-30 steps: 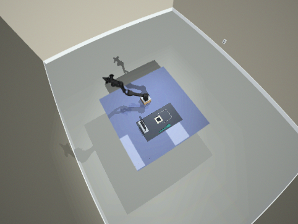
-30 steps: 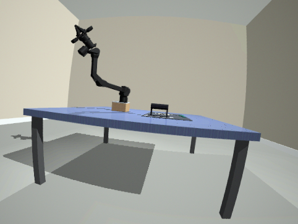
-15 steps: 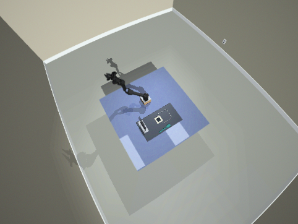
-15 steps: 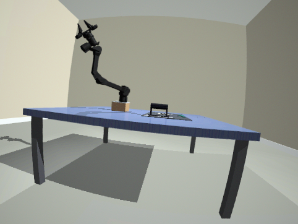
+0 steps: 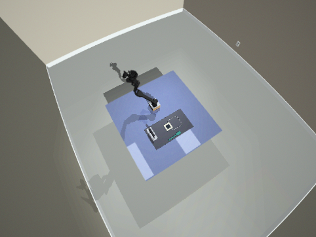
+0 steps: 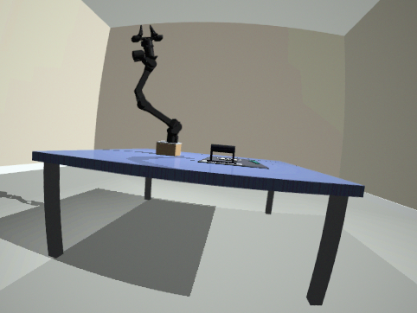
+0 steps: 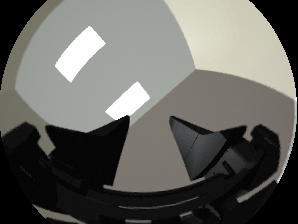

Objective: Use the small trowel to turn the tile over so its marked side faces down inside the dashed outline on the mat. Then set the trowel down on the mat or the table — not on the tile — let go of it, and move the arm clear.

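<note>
You see a blue table in a grey room. Near its front edge, the green trowel lies on the dark mat, beside the tile. Farther back, your end effector points up, fingers apart, holding nothing.

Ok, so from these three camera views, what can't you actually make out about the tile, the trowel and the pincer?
- Tile, top view: too small to read its marking or tell whether it lies fully inside the dashed outline.
- Trowel, top view: blade shape too small to see; in the exterior view it is only a green sliver.
- Mat, exterior view: seen nearly edge-on, layout unreadable.
- Pincer, wrist view: open, aimed at ceiling and walls, so the table is out of view.
</note>
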